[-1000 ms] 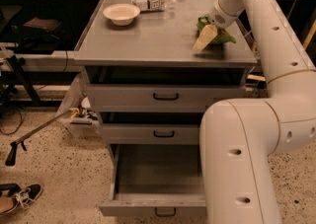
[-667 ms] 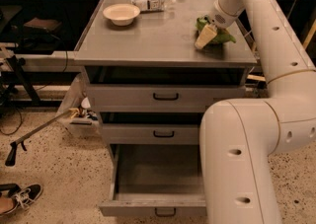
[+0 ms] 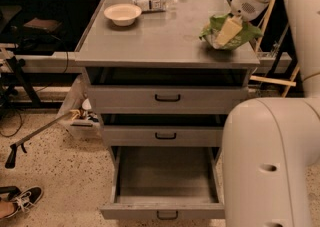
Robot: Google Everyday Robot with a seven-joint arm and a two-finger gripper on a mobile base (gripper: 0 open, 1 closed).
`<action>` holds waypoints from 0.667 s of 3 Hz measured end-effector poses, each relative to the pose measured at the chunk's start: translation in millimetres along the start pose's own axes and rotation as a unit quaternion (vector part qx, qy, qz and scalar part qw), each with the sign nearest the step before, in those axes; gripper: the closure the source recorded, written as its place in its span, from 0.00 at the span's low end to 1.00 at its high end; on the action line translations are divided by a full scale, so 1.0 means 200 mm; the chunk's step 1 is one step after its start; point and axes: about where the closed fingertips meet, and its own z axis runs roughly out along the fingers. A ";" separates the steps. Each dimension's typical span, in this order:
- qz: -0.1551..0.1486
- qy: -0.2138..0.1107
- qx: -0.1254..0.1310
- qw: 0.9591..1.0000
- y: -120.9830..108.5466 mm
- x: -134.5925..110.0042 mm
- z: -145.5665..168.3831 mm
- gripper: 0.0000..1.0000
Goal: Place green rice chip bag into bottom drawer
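Gripper (image 3: 226,33) of a one-armed mobile robot closes on the single green rice chip bag (image 3: 246,34) at the right edge of a grey metal cabinet top (image 3: 165,38). The crinkled bag bunches up around one pale finger (image 3: 229,29) and sits on or just above the surface; which of the two cannot be told.

Two other items share the top: one cream bowl (image 3: 122,13) near the left rear, and one clear water bottle (image 3: 152,2) lying on its side just behind it. Both are well apart from the bag.

The cabinet has three drawers, each with one small black handle. The top drawer (image 3: 167,98) and middle drawer (image 3: 162,135) are pulled out a little. The bottom drawer (image 3: 150,211), the deepest, is pulled fully out toward the camera.

The cabinet stands on a speckled floor (image 3: 60,181). A white bin (image 3: 80,123) sits against its left side, and a long pole (image 3: 40,133) slants across the floor beside the bin. One sneaker (image 3: 17,203) is cut off at the lower left corner.

The robot's bulky white arm (image 3: 272,161) fills the lower right and hides the right ends of the two lower drawers. Dark clutter behind the cabinet is hard to make out.
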 end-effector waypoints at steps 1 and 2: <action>-0.056 0.053 0.018 0.997 0.10 0.13 -0.36 1.00; -0.083 0.097 0.046 0.991 0.23 0.36 -0.73 1.00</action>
